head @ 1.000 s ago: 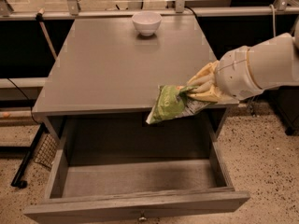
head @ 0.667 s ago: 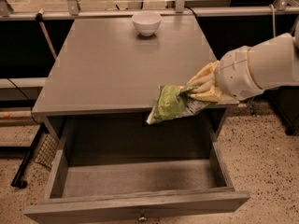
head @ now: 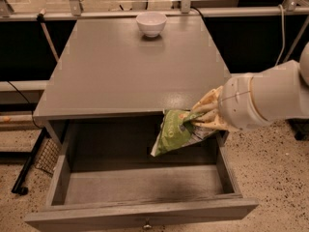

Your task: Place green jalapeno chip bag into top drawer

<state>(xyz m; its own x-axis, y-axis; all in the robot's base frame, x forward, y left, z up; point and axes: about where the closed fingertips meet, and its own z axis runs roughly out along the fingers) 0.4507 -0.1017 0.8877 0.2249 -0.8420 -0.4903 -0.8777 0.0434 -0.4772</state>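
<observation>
Lower than a second ago, my gripper (head: 199,120) has dropped slightly, still above the tabletop's height, and the green jalapeno chip bag (head: 173,134) has come down with it; the bowl and drawer lie as they did. My fingers (head: 208,106) are clamped on the bag's upper right corner, at the centre-right of the frame; the bag hangs tilted, its lower corner pointing down and left over the right half of the open top drawer (head: 145,212); whether it touches the drawer floor I cannot tell. The drawer is pulled well out across the lower part of the frame, its plain front panel along the bottom edge with a small knob (head: 146,224) at its middle. My white arm (head: 270,98) reaches in from the right edge, over the speckled floor (head: 277,178). On the grey tabletop (head: 120,66) a white bowl (head: 151,23) stands near the far edge, at the upper centre, well apart from the bag.
</observation>
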